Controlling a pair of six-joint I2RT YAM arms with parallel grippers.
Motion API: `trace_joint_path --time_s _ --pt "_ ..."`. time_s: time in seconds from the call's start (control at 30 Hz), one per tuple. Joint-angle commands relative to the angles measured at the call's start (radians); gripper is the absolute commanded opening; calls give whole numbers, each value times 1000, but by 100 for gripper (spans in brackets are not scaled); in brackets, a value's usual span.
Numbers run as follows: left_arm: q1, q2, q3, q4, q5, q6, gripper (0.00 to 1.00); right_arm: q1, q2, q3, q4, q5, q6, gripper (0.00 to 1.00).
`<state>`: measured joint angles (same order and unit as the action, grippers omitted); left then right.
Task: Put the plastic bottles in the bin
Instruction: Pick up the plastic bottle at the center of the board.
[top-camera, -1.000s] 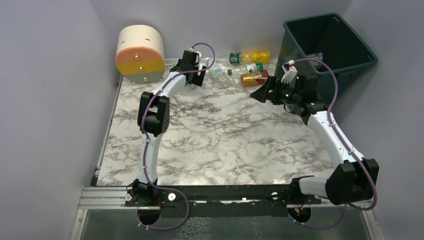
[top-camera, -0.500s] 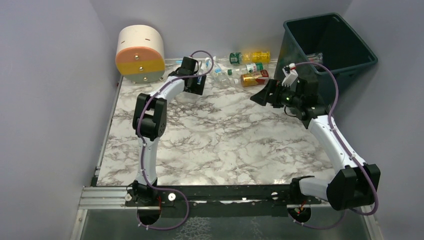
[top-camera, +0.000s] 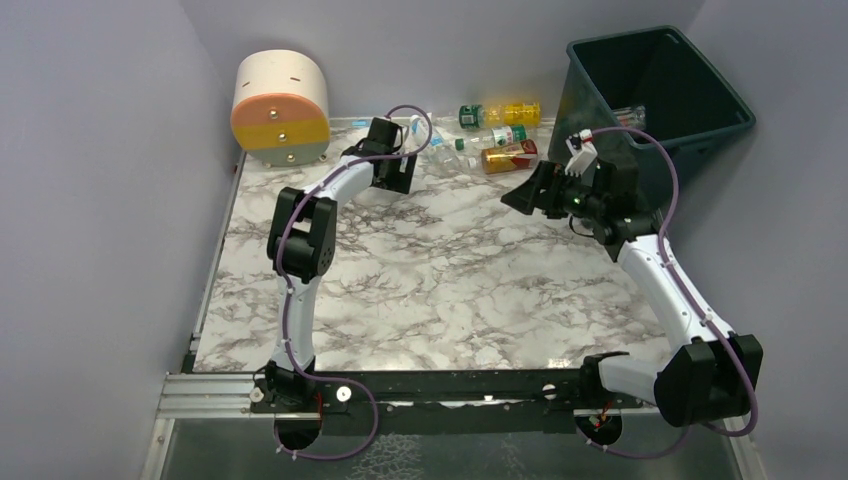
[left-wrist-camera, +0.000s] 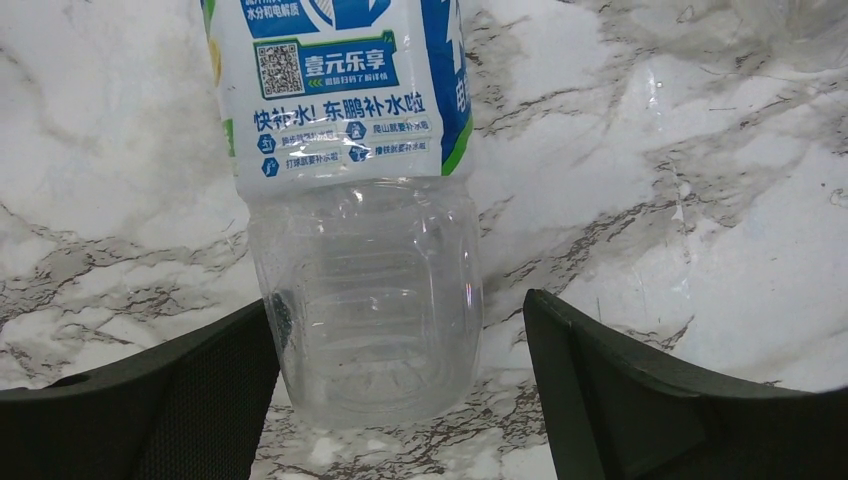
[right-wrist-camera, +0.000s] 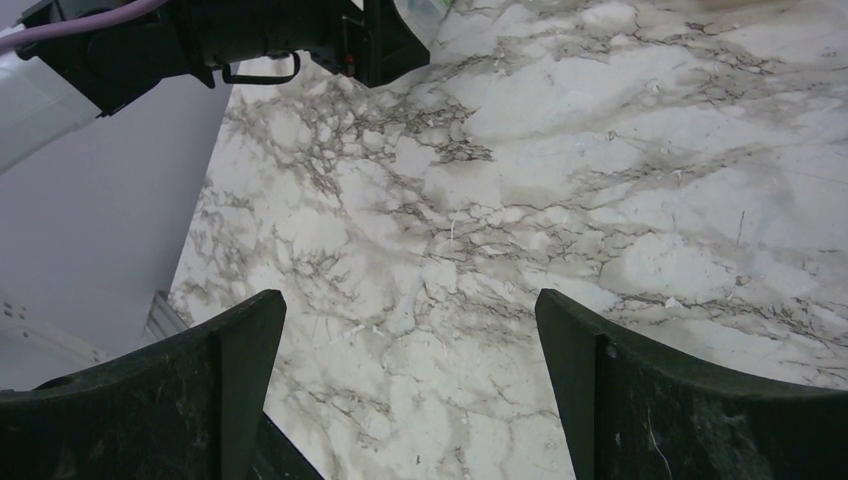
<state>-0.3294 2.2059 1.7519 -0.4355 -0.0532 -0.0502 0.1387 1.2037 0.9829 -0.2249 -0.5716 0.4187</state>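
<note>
Along the far edge of the marble table (top-camera: 450, 280), the left gripper (left-wrist-camera: 400, 320) straddles the bottom end of a clear bottle (left-wrist-camera: 365, 270) with a blue and white label. Its jaws are spread. The wrist view shows the left finger (left-wrist-camera: 200, 390) right against the bottle's side, perhaps touching it, while the right finger (left-wrist-camera: 620, 390) stands apart from it with bare marble showing between. The bottle lies flat on the table, nearer the left finger than the right.

Just to the right lie more bottles: one with yellow liquid (top-camera: 505, 111), one with a green label (top-camera: 500, 135), and an amber one with a red label (top-camera: 508, 155).

The right gripper (right-wrist-camera: 408, 310) hovers over bare marble close to the amber bottle, jaws wide apart with nothing between them. The dark green bin (top-camera: 690, 90) stands in the far right corner, just behind that arm. A round cream and orange drum (top-camera: 280, 107) sits in the far left corner.
</note>
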Motion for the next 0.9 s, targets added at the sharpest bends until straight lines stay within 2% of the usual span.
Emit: trace_joint_path --time_s 0.0,0.2,0.7,0.87 --pt "-1 -21 16 26 -8 -17 90 10 -17 -18 27 -20 5 98" --pt "-1 -5 33 25 -12 -33 87 10 -13 -20 27 -20 6 98" --pt "-2 -31 20 25 -37 -52 60 15 1 -23 35 -21 8 98" --pt "-1 -66 -2 25 -51 -68 58 15 2 -21 35 -21 8 98"
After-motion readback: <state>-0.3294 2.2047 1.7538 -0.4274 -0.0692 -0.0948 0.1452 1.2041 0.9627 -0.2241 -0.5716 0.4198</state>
